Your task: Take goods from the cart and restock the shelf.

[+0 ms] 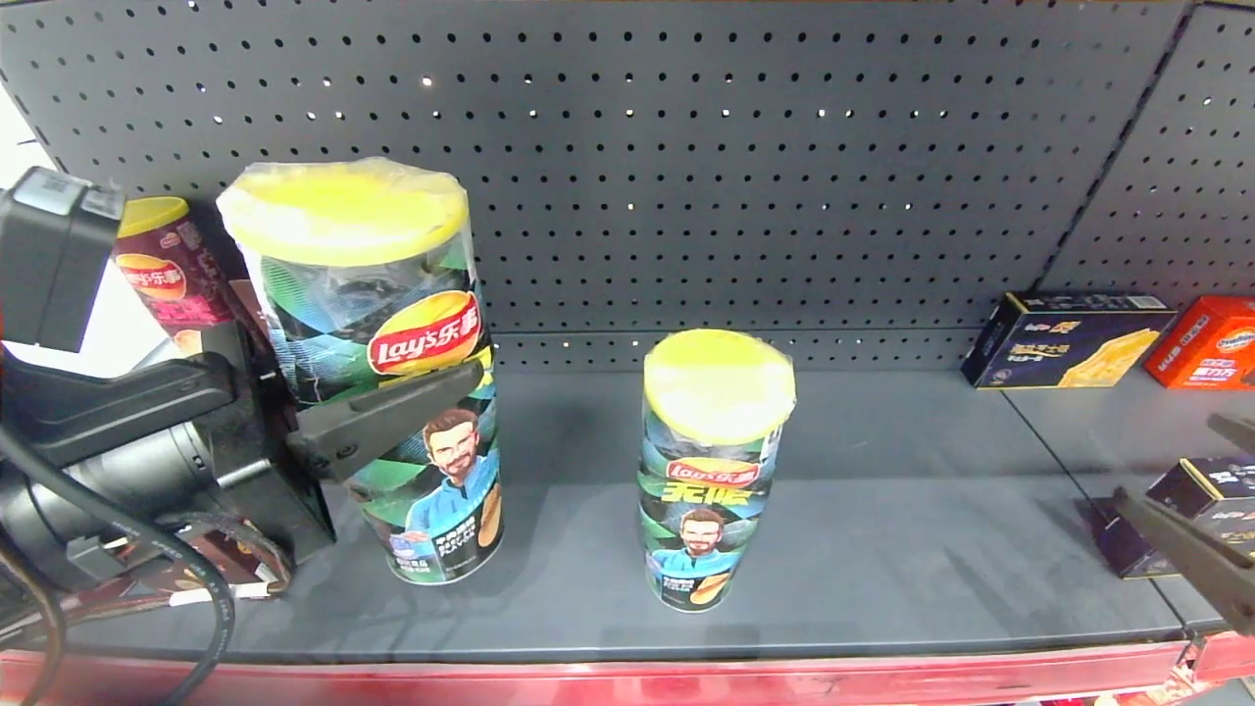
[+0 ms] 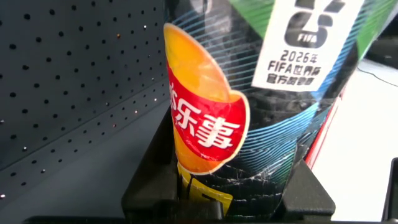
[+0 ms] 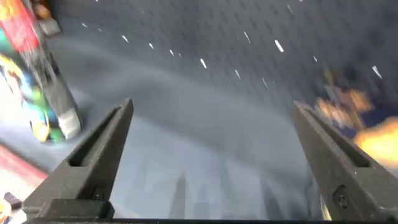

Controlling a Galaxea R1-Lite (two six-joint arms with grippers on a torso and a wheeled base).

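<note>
At the far left, a maroon cylindrical chip can with a yellow lid [image 1: 162, 265] stands against the dark grey perforated back panel [image 1: 686, 147]. Just in front of it, the left gripper [image 1: 382, 397] is clamped on a tall green-and-black chip can with a yellow-green lid under plastic film [image 1: 363, 294]. The can is upright, its base seemingly on or just above the dark grey shelf [image 1: 882, 510]; which, I cannot tell. A matching smaller-looking can [image 1: 711, 480] stands mid-shelf, well apart. Farther right, a dark blue carton [image 1: 1064, 338] and an orange carton [image 1: 1211, 343] lie at the back. The right gripper [image 3: 212, 106] hangs over the shelf's right end, fingers wide apart, holding nothing.
</note>
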